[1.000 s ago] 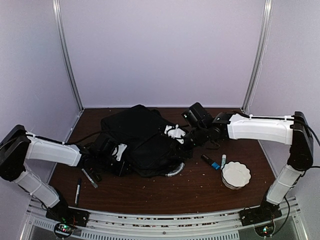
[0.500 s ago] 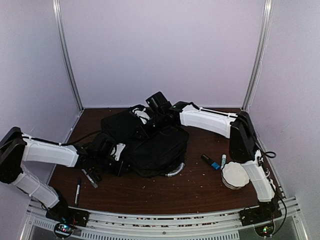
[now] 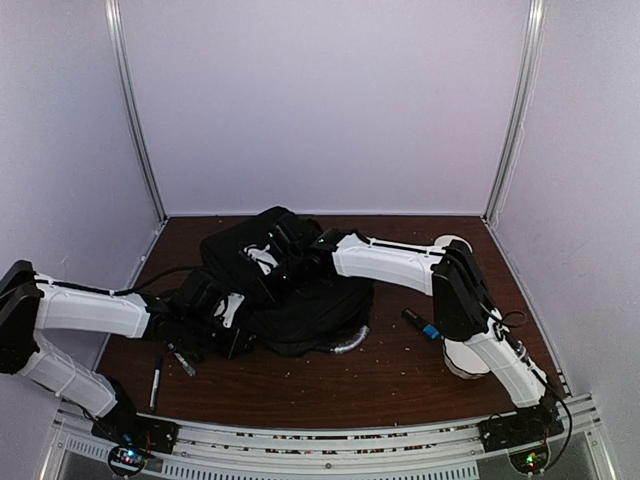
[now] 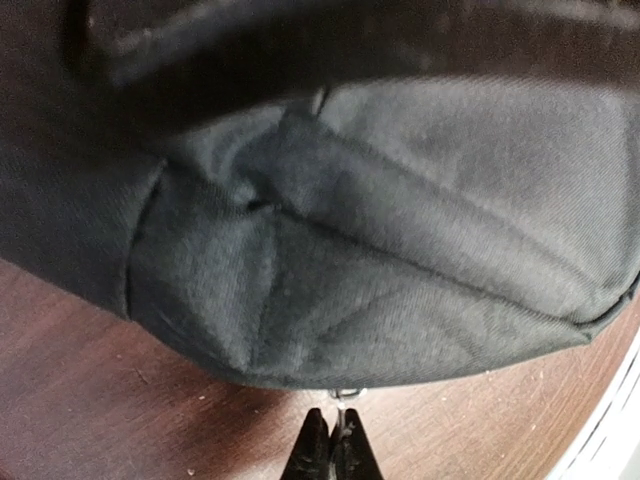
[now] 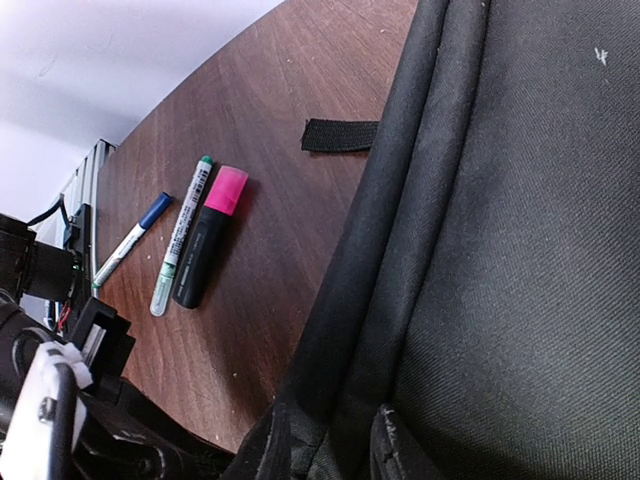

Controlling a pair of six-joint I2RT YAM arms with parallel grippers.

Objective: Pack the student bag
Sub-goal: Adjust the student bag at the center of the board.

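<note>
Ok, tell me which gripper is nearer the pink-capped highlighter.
Left. The left gripper sits at the low edge of the backpack, on the side where the pink-capped highlighter lies; the right gripper is up on the backpack, farther away.

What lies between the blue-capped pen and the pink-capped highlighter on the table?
A green-capped marker lies between the blue-capped pen and the pink-capped highlighter, close beside the highlighter; the right wrist view shows it.

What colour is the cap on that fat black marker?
Bright pink cap; clearest in the right wrist view.
</note>
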